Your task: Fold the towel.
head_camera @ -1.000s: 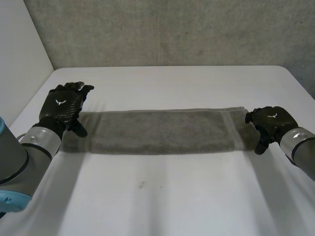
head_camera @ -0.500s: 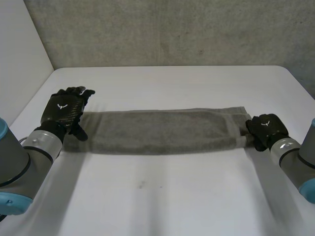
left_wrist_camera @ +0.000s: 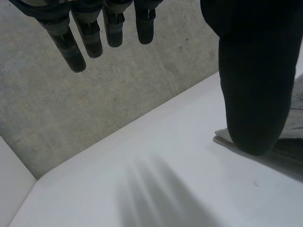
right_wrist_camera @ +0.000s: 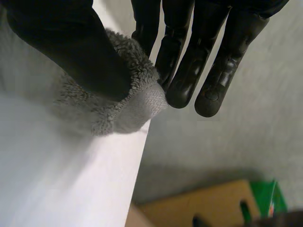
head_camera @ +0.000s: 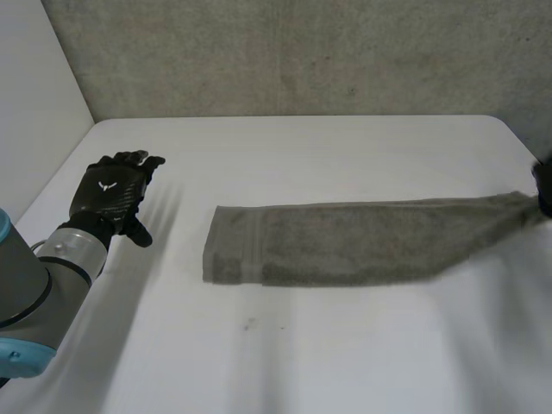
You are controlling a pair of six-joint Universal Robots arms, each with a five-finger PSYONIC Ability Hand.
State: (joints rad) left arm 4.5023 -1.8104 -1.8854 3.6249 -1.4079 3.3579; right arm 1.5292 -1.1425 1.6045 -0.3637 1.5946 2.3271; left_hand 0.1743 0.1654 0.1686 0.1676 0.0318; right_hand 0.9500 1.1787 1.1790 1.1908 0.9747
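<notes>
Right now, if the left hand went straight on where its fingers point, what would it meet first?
Its way looks free; the left hand probably reaches the grey wall first.

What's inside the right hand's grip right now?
One end of the towel, bunched and pinched by the right hand between thumb and fingers. The thumb covers the cloth beneath it, so how far the end reaches into the palm is hidden.
</notes>
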